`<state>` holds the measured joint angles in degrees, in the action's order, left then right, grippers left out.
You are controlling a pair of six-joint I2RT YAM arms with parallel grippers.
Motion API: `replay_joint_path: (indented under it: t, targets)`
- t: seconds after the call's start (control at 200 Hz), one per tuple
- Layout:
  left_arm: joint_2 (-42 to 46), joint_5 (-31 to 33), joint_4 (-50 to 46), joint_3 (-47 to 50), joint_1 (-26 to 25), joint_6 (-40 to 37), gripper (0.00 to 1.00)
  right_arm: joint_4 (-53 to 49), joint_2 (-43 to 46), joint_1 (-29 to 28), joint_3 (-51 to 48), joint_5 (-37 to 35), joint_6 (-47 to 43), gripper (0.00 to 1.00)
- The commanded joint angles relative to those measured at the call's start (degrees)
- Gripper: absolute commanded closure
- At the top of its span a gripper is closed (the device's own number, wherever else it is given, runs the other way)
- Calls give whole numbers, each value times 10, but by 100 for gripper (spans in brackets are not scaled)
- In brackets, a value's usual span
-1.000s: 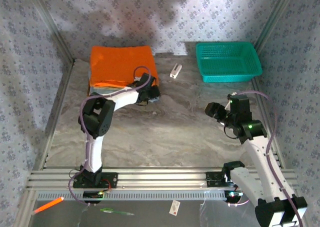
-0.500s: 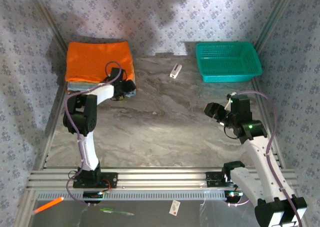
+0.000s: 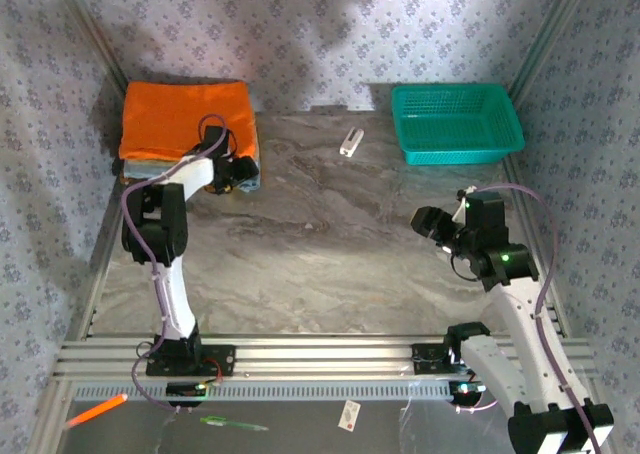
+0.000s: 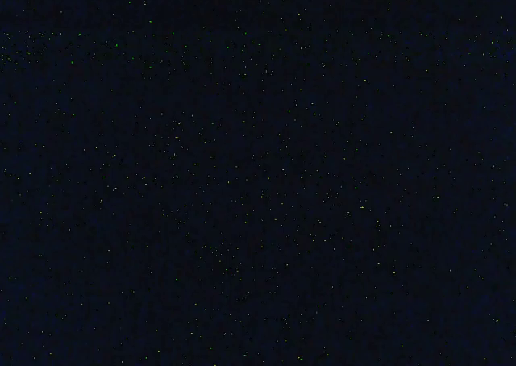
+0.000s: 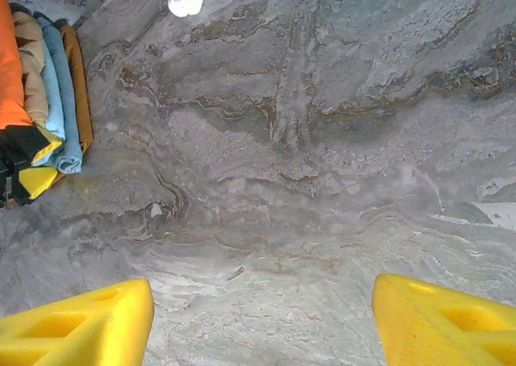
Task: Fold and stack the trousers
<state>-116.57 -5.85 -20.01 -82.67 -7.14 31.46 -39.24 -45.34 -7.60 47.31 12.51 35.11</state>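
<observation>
Because the trousers (image 3: pixel 185 119) lie folded flat on top of a pile in the far left corner of the table (image 3: pixel 320 264), the folding looks done, and what is left is probably just squaring the stack. The left gripper (image 3: pixel 238 171) sits at the pile's near right edge, likely so it can nudge or steady the layers from the side. Its yellow fingers look spread against the cloth ends, but at this size I cannot tell whether they pinch any fabric or only touch it. The right gripper (image 5: pixel 262 326) hangs over bare table well apart from the pile, its fingers (image 5: pixel 89 326) standing wide with nothing between them, which keeps it out of the way.

By count there is one pair of orange trousers. Three folded cloths lie beneath them: one tan cloth (image 5: pixel 32 68), one light blue cloth (image 5: pixel 60 100) and one brown cloth (image 5: pixel 79 84). There is also one teal basket (image 3: pixel 505 134), set well to the right, and one small white object (image 3: pixel 350 142) lying between pile and basket.
</observation>
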Motion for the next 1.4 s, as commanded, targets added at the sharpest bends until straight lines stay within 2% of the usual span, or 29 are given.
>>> replay_joint_path:
  t: [0.0, 0.175, 0.255, 0.33, 0.365, 0.375, 0.385, 0.4, 0.555, 0.67, 0.745, 0.8, 0.879, 0.919, 0.959, 1.024, 1.154, 1.199, 1.254, 1.309, 1.394]
  targets:
    - [-1, 37, -17, 3, 34, -2, 20, -18, 6, 5, 23, 8, -10, 27]
    - [46, 26, -14, 40, 40, -8, 17, -25, 8, 6, 39, 15, -13, 26]
    - [104, 22, -16, 65, 31, -14, 11, -18, 11, 6, 47, 32, -18, 25]
    - [187, 45, -22, 99, 12, -22, 1, -12, 18, 6, 62, 45, -20, 23]
    - [232, 56, -27, 113, -2, -28, 0, -8, 24, 4, 70, 46, -19, 17]
    - [245, 60, -29, 118, -6, -31, 0, -7, 25, 4, 73, 46, -19, 7]
    - [258, 69, -31, 123, -11, -32, 1, -6, 28, 4, 75, 45, -19, 2]
    - [278, 80, -36, 129, -18, -34, 0, -4, 31, 3, 79, 45, -19, 0]
    - [484, 175, -73, 199, -98, -42, 0, 6, 53, -6, 113, 23, -23, 0]
    - [623, 267, -96, 254, -157, -32, 0, 34, 78, -19, 93, -36, 56, 0]
    - [694, 357, -149, 277, -173, 27, 0, 43, 88, -35, 73, -96, 69, 0]
    - [742, 386, -164, 308, -173, 69, 0, 32, 86, -43, 65, -148, 58, 0]
    - [828, 366, -61, 406, -173, -2, 0, 85, 90, -49, 24, -207, 15, 0]
    - [872, 360, 3, 465, -173, -35, 0, 131, 93, -50, -6, -217, -49, 0]
    - [913, 356, 54, 520, -173, -68, 0, 187, 95, -51, -35, -217, -122, 0]
    - [970, 325, 136, 597, -173, -182, 0, 258, 99, -51, -83, -201, -239, 0]
    - [1048, 328, 259, 694, -171, -313, 0, 404, 113, -42, -184, -187, -354, 0]
    - [1052, 352, 317, 727, -167, -326, 0, 450, 111, -34, -219, -170, -408, 0]
    - [1035, 383, 368, 762, -154, -308, 0, 481, 100, -23, -249, -148, -460, 0]
    - [1004, 366, 380, 776, -129, -295, 0, 483, 85, -10, -263, -141, -493, 0]
    - [942, 339, 456, 814, -88, -276, 0, 508, 59, 20, -273, -136, -468, 0]
